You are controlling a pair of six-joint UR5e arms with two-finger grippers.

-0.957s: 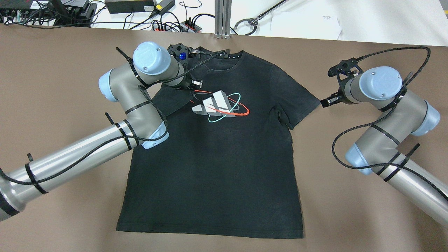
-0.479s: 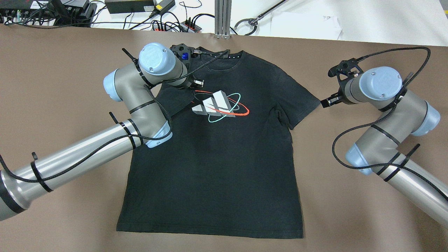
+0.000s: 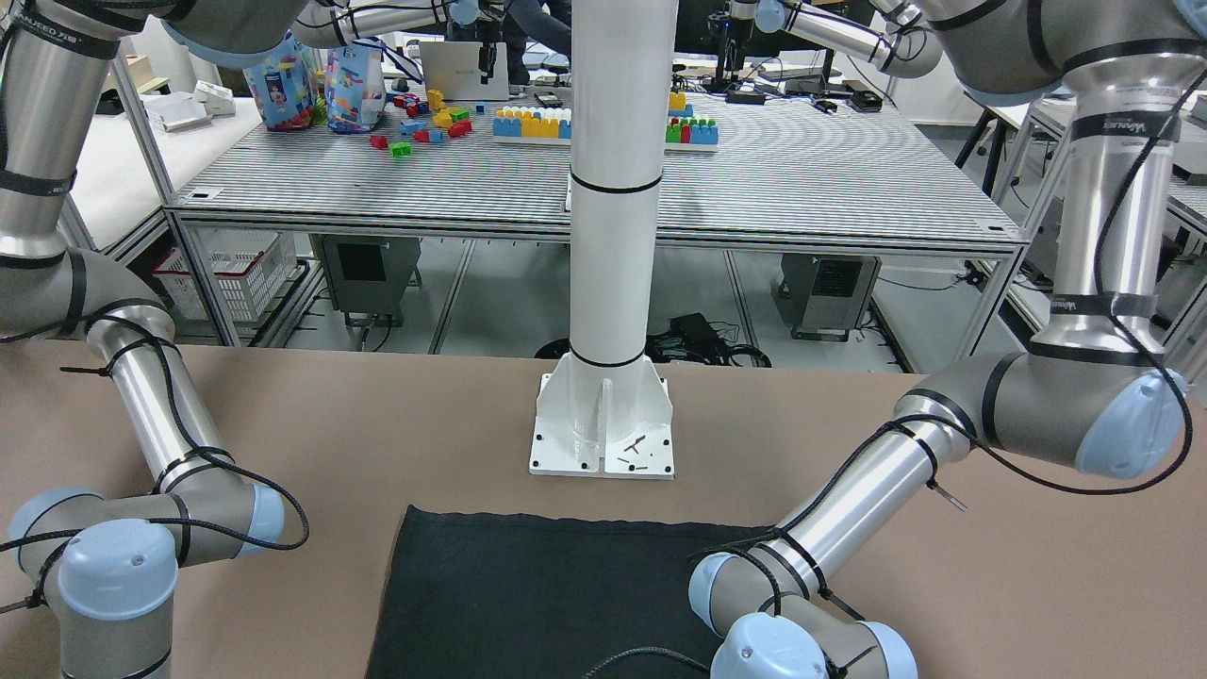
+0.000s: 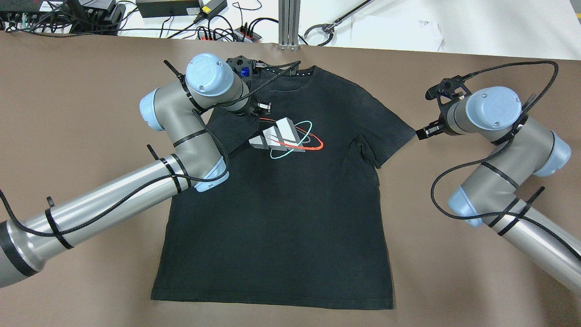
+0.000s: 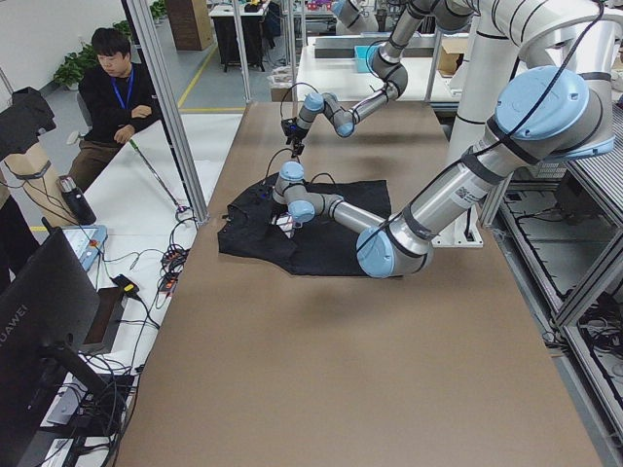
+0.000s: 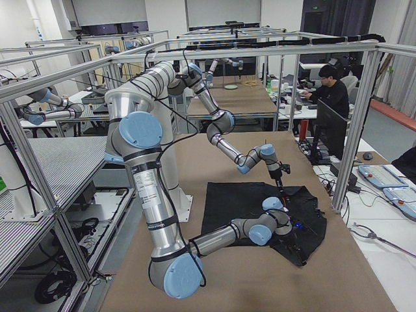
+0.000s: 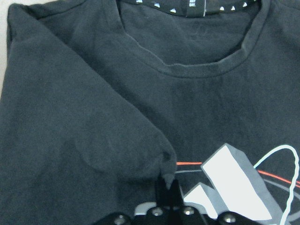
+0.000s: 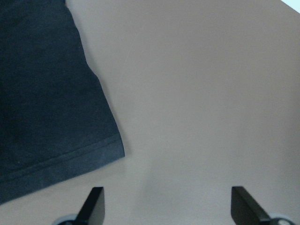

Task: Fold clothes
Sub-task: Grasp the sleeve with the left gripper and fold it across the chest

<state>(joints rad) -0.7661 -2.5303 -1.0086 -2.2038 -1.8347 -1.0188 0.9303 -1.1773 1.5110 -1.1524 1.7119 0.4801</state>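
The clothes are a black T-shirt (image 4: pixel 281 218) with a grey, red and teal chest print, lying flat on the brown table, collar at the far edge. Its left sleeve (image 7: pixel 70 117) is folded inward over the chest. My left gripper (image 4: pixel 261 110) is shut on that sleeve's pinched tip, just beside the print (image 7: pixel 234 183). My right gripper (image 8: pixel 168 206) hovers open over bare table, just outside the hem of the right sleeve (image 8: pixel 42 108), with nothing between its fingers. In the front-facing view the shirt's hem end (image 3: pixel 528 594) lies below the white pillar.
The white pillar's base (image 3: pixel 603 424) stands near the shirt's bottom hem. Cables and power strips (image 4: pixel 218 27) lie beyond the table's far edge. A person (image 5: pixel 112 92) sits at a side desk. Brown table (image 4: pixel 68 113) surrounds the shirt.
My left arm has moved to the right and slightly forward, drawing the held sleeve further over the chest toward the print. The right arm has stayed still.
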